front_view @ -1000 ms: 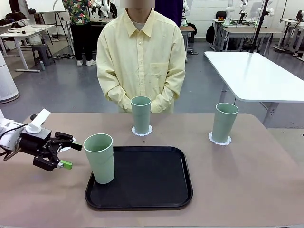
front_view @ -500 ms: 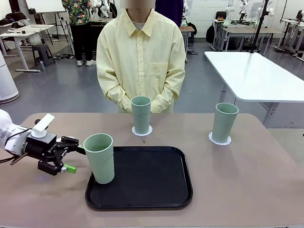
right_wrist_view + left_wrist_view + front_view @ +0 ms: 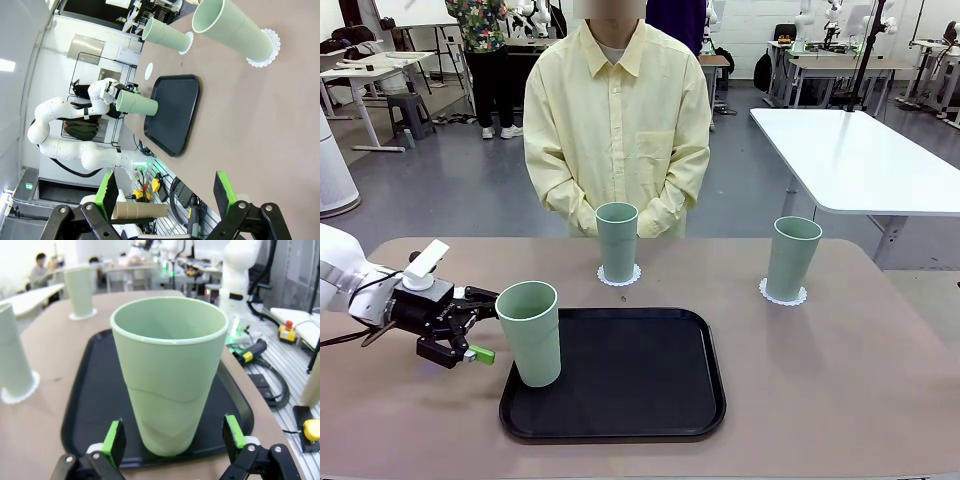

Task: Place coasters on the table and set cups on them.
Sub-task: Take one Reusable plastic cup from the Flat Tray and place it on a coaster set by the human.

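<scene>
Your left hand [image 3: 478, 323] is wide open, its fingers just short of the cup [image 3: 531, 333] at the tray's [image 3: 640, 390] 9 o'clock edge, gripping nothing. Your right hand [image 3: 165, 192] is wide open and empty. Two cups stand on coasters [image 3: 619, 277] at the bench's [image 3: 840, 390] 12 and 2 o'clock.

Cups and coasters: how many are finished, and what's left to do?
Two cups already stand on coasters. The third cup stands on the tray, with the open left gripper coming up to it, not yet closed. A third coaster lies bare on the table, waiting for that cup.
</scene>
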### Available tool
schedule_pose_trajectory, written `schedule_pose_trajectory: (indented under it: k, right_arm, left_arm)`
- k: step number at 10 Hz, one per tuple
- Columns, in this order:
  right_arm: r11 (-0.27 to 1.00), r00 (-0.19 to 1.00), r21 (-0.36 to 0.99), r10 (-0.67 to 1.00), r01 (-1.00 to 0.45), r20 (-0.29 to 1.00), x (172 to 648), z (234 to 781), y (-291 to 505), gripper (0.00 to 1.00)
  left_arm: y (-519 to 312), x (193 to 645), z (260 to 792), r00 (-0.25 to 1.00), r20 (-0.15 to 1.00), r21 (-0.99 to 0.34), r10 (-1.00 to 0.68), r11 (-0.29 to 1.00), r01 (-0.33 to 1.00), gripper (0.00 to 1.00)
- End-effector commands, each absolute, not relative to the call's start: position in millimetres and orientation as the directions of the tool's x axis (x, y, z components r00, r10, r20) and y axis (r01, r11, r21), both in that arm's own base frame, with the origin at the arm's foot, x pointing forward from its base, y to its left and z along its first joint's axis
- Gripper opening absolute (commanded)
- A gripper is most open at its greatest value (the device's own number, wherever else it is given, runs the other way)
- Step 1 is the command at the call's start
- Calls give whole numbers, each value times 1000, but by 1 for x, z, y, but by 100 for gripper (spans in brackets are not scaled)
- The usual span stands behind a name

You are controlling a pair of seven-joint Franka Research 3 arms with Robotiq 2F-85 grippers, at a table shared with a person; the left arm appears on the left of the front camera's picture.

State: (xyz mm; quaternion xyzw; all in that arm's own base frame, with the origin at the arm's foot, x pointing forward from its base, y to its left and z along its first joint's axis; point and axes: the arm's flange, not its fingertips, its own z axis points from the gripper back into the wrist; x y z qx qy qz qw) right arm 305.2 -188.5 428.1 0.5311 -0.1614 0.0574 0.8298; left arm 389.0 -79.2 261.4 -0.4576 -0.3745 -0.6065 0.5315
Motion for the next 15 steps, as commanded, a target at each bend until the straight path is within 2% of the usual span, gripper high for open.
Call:
schedule_pose_trajectory:
  k: [1,15]
  right_arm:
    - [418,942,869,-82,-265,326,304,427,-188,100]
    - [418,942,869,-82,-265,326,304,427,-188,100]
  left_arm:
    - [-87,394,255,-71,966,26,-248,-180,983,100]
    - [-128,413,229,-82,965,21,-250,-236,972,100]
